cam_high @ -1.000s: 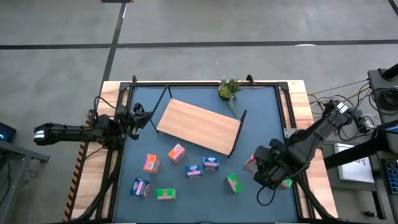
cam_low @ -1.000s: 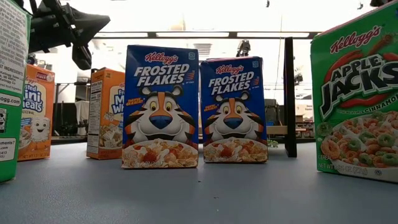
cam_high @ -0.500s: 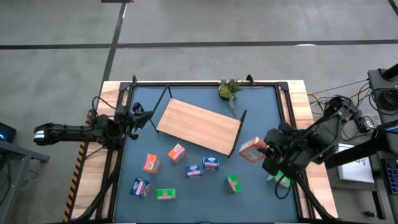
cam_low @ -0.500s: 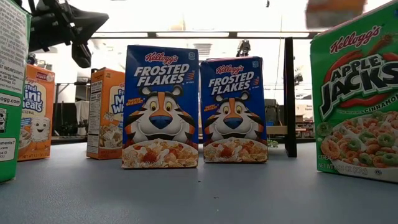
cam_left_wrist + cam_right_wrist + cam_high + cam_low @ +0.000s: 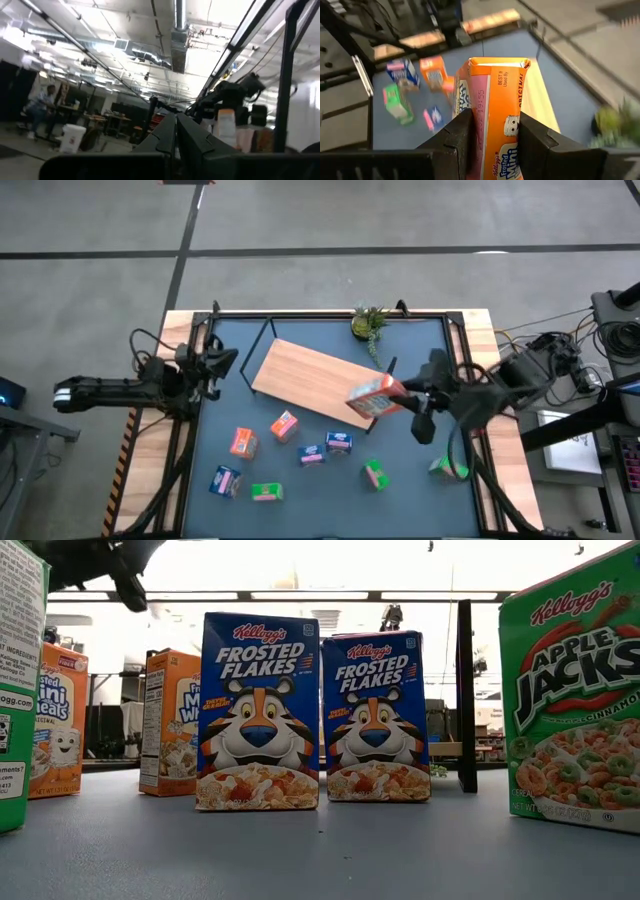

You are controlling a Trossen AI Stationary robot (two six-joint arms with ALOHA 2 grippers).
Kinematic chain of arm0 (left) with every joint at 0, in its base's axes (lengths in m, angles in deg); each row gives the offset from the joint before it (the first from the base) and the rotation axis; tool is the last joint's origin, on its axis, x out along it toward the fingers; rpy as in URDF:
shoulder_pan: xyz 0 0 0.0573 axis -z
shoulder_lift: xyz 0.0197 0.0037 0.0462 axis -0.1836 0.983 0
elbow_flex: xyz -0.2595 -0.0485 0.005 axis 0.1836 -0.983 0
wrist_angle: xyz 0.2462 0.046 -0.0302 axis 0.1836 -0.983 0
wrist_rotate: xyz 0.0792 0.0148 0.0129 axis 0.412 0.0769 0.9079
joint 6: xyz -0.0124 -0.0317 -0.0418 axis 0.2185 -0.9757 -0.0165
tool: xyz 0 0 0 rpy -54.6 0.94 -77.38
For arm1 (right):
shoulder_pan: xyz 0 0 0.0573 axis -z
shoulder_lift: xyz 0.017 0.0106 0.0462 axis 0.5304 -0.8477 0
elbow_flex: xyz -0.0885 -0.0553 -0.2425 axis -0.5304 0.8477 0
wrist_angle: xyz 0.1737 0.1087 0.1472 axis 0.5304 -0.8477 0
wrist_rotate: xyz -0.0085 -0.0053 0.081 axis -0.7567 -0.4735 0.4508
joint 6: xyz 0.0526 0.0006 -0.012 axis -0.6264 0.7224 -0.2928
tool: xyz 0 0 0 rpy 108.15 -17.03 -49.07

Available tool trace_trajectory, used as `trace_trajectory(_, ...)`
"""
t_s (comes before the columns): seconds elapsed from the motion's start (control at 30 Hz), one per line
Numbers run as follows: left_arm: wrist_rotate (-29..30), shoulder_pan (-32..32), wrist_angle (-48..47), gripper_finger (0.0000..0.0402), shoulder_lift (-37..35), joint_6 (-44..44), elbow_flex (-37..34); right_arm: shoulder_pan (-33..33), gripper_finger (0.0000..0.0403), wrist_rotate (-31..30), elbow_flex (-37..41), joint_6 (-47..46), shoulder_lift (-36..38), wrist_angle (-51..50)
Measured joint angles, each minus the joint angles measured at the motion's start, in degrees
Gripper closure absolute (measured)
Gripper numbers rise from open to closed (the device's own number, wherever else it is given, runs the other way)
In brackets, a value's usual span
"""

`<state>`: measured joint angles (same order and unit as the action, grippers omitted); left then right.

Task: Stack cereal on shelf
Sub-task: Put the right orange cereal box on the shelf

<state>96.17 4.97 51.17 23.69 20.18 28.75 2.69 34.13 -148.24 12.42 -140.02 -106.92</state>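
1. while the left arm waits at the table's left edge, the right gripper (image 5: 395,395) hangs over the right end of the large flat light-wood shelf (image 5: 310,380), its 2 dark fingers (image 5: 455,137) pressed against the sides of a small orange-red frosted mini-wheats cereal box (image 5: 372,397).
2. in the right wrist view that orange-red box (image 5: 495,120) sits upright between the fingers, its top flap toward the camera, with the wooden board and dark blue tabletop (image 5: 570,107) beyond it.
3. the shelf lies at an angle on the tabletop, with a thin black metal leg (image 5: 385,392) showing at its right end.
4. the left gripper (image 5: 215,365) sits beside the shelf's left end, its fingers (image 5: 167,132) drawn tight together with nothing between them.
5. on the tabletop in front of the shelf lie 2 more orange-red boxes (image 5: 243,442) and (image 5: 285,425), 3 blue-purple boxes (image 5: 225,480), (image 5: 312,455) and (image 5: 339,443), and 2 green boxes (image 5: 266,492) and (image 5: 376,474).
6. a 3rd green box (image 5: 448,469) lies near the table's right edge.
7. a small green potted plant (image 5: 368,322) stands at the table's far edge, behind the shelf.
8. from table height, 2 blue frosted flakes boxes (image 5: 258,710) stand upright side by side.
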Motion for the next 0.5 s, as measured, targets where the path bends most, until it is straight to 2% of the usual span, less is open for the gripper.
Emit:
trace_trajectory(0.23,0.0,-0.02,-8.52,0.0402,0.8,6.57,4.24,10.82,0.0289,7.23,-0.2,19.04,-3.04,13.45)
trace_trajectory(0.37,-0.01,-0.02,-10.16,0.0402,0.76,6.87,4.24,18.06,0.0289,14.62,-0.2,22.62,-5.76,15.53)
trace_trajectory(0.5,-0.02,-0.02,-10.75,0.0402,0.46,7.83,4.2,24.32,0.0289,18.62,-0.2,24.55,-8.57,15.32)
